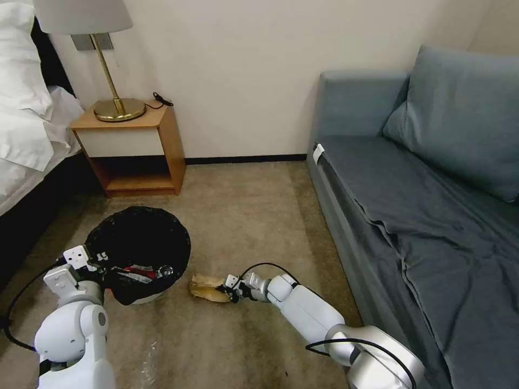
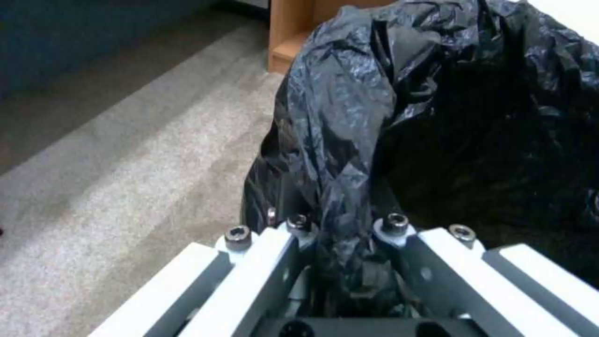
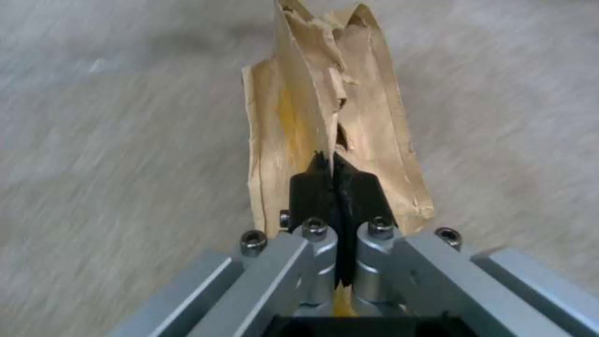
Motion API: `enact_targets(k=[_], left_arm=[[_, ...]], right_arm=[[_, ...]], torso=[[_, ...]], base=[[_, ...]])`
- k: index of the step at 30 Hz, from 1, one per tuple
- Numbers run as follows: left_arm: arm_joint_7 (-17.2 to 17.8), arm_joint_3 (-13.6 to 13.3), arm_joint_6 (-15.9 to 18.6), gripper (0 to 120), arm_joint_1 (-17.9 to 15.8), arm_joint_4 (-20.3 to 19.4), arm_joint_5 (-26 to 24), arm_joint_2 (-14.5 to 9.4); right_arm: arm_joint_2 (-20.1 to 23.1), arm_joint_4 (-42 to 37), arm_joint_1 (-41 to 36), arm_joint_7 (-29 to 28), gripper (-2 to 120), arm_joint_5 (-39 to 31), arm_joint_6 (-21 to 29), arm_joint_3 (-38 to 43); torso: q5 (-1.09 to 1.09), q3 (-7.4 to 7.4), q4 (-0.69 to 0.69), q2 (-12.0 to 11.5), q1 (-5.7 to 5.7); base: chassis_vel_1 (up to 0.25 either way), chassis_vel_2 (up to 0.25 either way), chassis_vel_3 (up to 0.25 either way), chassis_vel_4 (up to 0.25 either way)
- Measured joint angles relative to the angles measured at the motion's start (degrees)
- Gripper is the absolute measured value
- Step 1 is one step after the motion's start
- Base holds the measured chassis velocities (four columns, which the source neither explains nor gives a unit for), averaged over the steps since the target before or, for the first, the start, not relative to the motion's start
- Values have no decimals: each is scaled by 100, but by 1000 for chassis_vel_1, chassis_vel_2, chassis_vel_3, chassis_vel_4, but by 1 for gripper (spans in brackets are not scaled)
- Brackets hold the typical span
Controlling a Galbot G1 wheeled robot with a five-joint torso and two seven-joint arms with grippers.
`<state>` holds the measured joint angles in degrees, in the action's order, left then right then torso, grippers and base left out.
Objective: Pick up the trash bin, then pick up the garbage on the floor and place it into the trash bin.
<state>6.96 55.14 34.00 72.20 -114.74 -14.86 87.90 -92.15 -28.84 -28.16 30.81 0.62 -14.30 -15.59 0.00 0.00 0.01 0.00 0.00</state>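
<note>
The trash bin, white with a glossy black bag liner, sits at the lower left in the head view. My left gripper is shut on its near rim, with liner bunched between the fingers. Inside the bin lie a red-and-white packet and a small clear bottle. Just right of the bin, low over the carpet, my right gripper is shut on a tan cardboard scrap. In the right wrist view the black pads pinch the torn scrap.
A wooden nightstand with a brass lamp stands against the wall behind the bin. A bed lies to the left and a blue-grey sofa to the right. Beige carpet spreads between them.
</note>
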Motion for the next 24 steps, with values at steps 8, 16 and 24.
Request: enact_targets(k=[8,16,24], left_arm=[[-14,-83,-15,4,-64,93,-60,-10],[-17,-185,-13,4,-203,147,-116,-70],[-10,-240,2,4,-195,144,-125,-90]], right_arm=[[12,-295,89,-1011,0,-562,127,843],[83,-860,360,-2717,0,-1541,169,1201],[98,-1582,611,-3473,0,-1934,-38,831]], torso=[[-1,0,-1,0,0],[0,0,-2,0,0],[0,0,-1,0,0]], base=[[0,0,0,0],[0,0,0,0],[0,0,0,0]])
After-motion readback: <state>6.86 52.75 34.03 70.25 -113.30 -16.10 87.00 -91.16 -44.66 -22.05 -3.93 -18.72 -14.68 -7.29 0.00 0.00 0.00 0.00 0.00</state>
